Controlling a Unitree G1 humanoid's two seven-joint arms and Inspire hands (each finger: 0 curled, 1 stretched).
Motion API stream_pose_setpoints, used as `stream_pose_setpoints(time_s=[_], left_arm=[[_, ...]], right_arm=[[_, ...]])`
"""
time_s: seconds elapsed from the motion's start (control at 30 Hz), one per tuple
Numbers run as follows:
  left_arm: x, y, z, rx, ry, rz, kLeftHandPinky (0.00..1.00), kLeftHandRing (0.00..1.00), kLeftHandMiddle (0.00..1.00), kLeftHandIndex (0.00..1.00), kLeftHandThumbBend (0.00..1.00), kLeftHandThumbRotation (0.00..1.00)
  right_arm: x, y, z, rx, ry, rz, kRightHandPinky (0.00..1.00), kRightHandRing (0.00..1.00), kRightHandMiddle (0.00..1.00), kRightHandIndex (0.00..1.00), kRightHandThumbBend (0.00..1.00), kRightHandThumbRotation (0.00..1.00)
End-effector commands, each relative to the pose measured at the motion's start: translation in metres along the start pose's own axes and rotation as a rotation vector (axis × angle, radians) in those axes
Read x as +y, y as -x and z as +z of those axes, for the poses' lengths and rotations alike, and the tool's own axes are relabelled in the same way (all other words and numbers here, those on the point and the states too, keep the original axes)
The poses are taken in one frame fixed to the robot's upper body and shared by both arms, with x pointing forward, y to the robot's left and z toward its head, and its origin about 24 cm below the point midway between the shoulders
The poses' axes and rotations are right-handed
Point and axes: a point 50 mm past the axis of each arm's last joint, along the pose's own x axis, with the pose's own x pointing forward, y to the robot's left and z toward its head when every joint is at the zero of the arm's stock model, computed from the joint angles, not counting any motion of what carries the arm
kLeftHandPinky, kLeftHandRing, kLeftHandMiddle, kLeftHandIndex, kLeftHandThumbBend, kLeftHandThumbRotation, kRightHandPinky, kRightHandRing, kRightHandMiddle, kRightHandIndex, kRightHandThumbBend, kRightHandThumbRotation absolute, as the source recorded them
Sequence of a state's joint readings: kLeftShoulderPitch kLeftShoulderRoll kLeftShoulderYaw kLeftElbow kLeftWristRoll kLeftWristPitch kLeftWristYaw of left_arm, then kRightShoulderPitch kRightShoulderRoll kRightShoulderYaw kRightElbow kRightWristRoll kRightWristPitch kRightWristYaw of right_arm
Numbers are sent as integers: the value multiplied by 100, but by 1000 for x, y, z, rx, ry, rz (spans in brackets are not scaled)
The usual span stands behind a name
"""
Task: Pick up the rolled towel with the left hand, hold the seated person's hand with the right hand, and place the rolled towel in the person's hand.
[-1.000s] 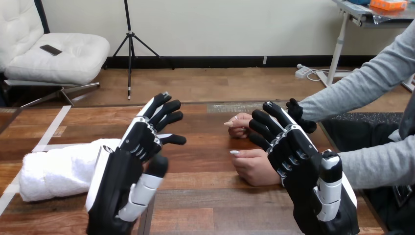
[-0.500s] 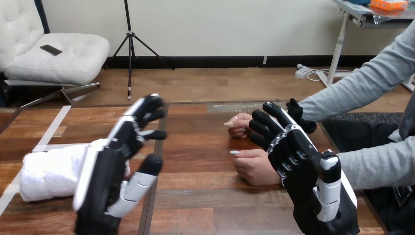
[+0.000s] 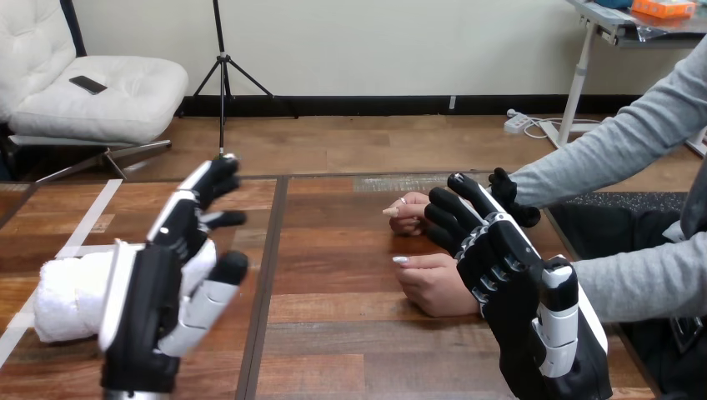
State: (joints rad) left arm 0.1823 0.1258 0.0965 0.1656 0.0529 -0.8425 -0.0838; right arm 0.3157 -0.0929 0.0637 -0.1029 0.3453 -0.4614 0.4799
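towel count: one rolled towel [image 3: 67, 292], white, is lying on the wooden table [image 3: 350, 333] toward eight o'clock, with its right end hidden behind the left hand [image 3: 146, 308]. two robot hands are showing. the left hand is hovering with fingers spread and straight, gripping nothing. the right hand [image 3: 521, 287], at four o'clock, is likewise splayed and empty, just beside the person's near hand [image 3: 433, 287]. the person's far hand [image 3: 407, 212] is resting at ten o'clock of it.
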Motion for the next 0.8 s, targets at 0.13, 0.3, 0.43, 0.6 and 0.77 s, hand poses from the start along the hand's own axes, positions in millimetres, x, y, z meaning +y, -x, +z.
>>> stream_pose_setpoints(time_s=[0.13,0.3,0.43,0.6,0.77], left_arm=[[15,-17,-7,-61,-63,-5,77,88,89,87,83,88],[23,-18,-13,-58,-104,0,78,87,89,87,80,87],[29,-19,-18,-46,-131,1,81,88,89,87,80,88],[36,-21,-23,-10,-170,0,84,89,90,88,83,88],[42,-23,-28,19,-187,1,90,92,91,89,88,86]], right_arm=[[1,-11,15,-87,33,26,94,93,92,93,82,99],[1,-11,15,-84,31,22,94,93,92,93,82,99],[0,-11,15,-82,35,19,94,93,91,92,83,99],[0,-12,15,-83,38,19,94,93,91,92,82,99],[0,-13,15,-83,32,24,93,93,91,92,82,99]])
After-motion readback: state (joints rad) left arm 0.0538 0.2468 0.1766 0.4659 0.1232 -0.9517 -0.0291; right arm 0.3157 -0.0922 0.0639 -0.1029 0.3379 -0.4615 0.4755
